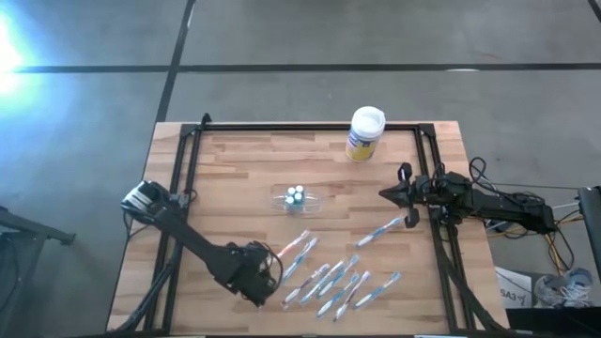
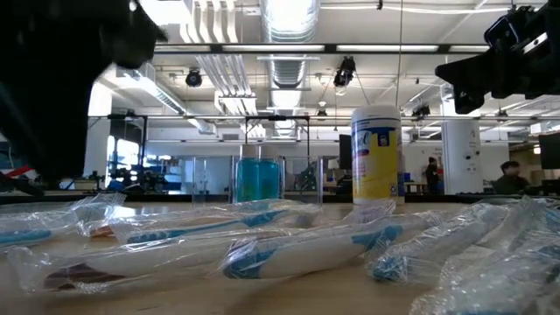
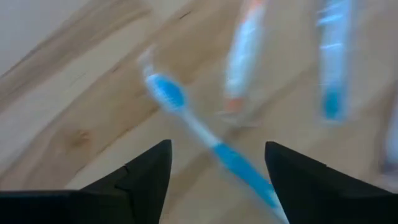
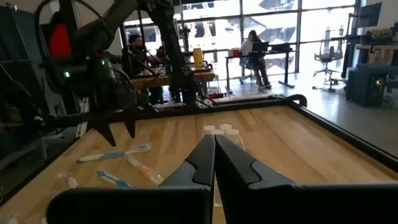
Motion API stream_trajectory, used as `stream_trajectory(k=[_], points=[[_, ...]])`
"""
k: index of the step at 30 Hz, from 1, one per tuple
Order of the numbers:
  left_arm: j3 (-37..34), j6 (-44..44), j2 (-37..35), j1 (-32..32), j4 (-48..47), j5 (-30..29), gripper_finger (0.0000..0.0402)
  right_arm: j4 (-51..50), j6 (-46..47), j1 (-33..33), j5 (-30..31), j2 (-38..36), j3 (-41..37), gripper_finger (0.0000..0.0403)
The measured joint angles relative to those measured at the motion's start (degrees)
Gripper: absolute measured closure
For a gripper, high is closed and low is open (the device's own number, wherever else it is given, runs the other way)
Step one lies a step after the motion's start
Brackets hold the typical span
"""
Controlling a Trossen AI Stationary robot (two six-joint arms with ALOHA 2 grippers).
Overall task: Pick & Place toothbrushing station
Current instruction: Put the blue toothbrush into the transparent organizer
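Observation:
The clear plastic holder [image 1: 296, 199] with white-capped teal tubes stands on its base at the table's middle; it also shows in the low view [image 2: 258, 179] and in the right wrist view [image 4: 221, 131]. Several slim wrapped toothbrushes [image 1: 329, 274] lie flat on the near part of the table, and one more toothbrush [image 1: 380, 230] lies apart to the right. My left gripper [image 1: 268, 277] is open at the left end of that group. In its wrist view a blue-and-white toothbrush [image 3: 205, 134] lies below the gap between the fingers [image 3: 217, 180]. My right gripper [image 1: 390, 193] is shut and empty, held above the table right of the holder.
A white-lidded canister [image 1: 364, 133] with a yellow-blue label stands at the table's far edge. A black frame rail [image 1: 300, 127] runs around the wooden top. Bare wood lies between the holder and the left rail. People sit in the room beyond the table [image 4: 255, 46].

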Motion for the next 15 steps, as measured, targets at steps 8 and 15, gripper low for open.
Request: stream_trajectory(k=[8,15], points=[[-5.24,-0.38,0.60,1.81,5.45,4.42,0.0140,-0.09,-0.06,0.00,0.09,0.01,0.00,0.0394],[-7.36,3.52,1.04,3.33,9.92,5.73,0.0141,-0.44,0.10,0.00,0.09,0.13,0.00,0.0394]])
